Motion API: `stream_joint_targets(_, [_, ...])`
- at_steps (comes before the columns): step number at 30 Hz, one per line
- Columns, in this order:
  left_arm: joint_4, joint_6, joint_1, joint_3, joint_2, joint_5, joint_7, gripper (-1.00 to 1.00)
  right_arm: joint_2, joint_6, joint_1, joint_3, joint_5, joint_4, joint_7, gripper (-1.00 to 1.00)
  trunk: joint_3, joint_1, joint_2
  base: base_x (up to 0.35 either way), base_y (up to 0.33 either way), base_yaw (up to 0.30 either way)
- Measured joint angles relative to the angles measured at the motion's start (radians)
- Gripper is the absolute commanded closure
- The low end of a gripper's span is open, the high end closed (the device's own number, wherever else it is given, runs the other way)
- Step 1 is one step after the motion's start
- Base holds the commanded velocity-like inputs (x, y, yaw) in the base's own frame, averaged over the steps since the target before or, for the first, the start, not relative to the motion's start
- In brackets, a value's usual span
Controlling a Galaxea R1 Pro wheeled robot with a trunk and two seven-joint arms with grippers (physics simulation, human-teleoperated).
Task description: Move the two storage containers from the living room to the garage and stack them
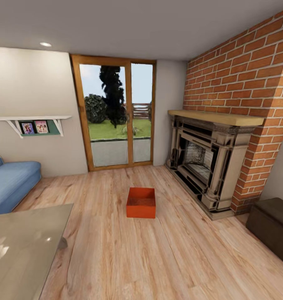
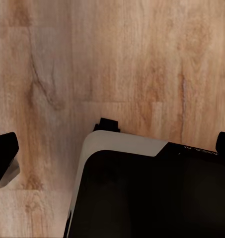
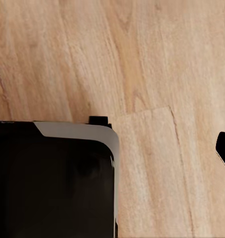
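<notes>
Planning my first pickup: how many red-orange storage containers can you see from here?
1. A single storage container sits on the wood floor, between the glass doors and the robot, left of the fireplace. The second may be out of frame.

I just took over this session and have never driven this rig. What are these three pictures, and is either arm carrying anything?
The large picture is from the robot's head camera, looking into a living room: one red-orange storage container sits on the wood-plank floor between a blue sofa and a brick fireplace, before a glass door. A grey low table is nearest. The two smaller pictures come from wrist cameras, pointing down at the same planks past the robot's dark base. Nothing is seen held; whether the grippers are open is unclear.
</notes>
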Motion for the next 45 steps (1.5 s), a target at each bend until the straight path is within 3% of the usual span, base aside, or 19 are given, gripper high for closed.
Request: stream_joint_targets(45, [-0.001,0.006,0.000,0.000,-0.001,-0.002,-0.001,-1.00,-0.001,0.002,0.000,0.000,0.004,0.000,-0.001,-1.00,0.000,0.000,0.000,0.323,0.000,-0.013])
